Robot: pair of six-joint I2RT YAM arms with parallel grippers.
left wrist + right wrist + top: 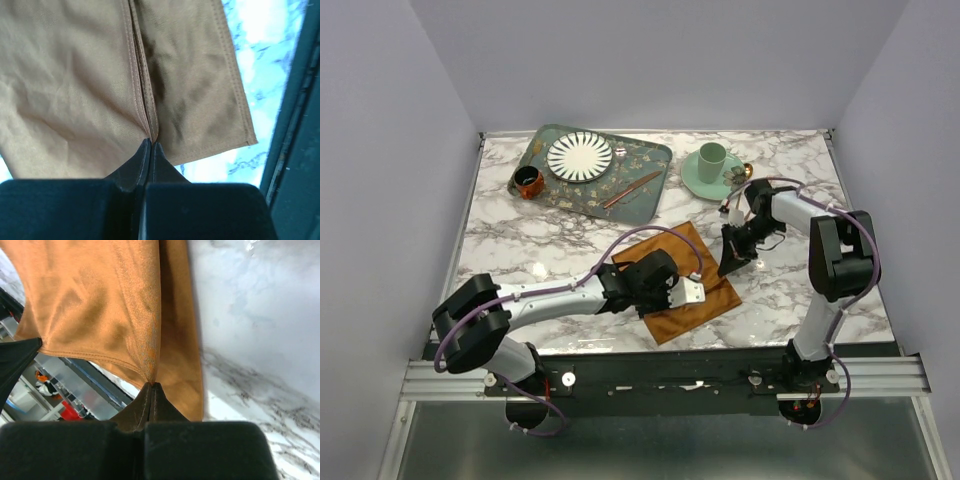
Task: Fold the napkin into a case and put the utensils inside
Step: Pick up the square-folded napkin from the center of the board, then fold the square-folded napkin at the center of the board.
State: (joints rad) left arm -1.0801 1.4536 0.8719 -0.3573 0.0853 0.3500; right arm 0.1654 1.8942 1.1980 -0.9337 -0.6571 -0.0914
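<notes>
Napkin [676, 322] in rust-orange cloth lies as a broad diamond near the front centre of the marble table [520, 250], gripped from both sides by the two arms. The left gripper [151, 145] has its fingers pressed together on the fabric; in the left wrist view two hemmed edges run side by side up from the fingertips, and the cloth spreads away on either side over the marble. The right gripper [152, 386] is likewise clamped shut on a pinch of the napkin at its right-hand edge, where the wrist view shows the cloth gathered into a raised ridge at the tips.

From above, the left arm reaches across from the left, and its black wrist and gripper body cover much of the napkin's middle, leaving the far corner, the near corner and the right-hand part in plain sight.

The utensils [632, 188] – slim copper pieces, too thin to count – lie well apart from the napkin, slanting across the near right part of a green patterned tray [653, 158] at the far left of the table. They share that tray with a white-and-dark striped plate [580, 156] and a small dark and orange cup [527, 182] at its left end.

Just right of the tray stands a mint-green cup [711, 157] on a matching saucer [695, 181], beyond the right arm's wrist and looping cable.
</notes>
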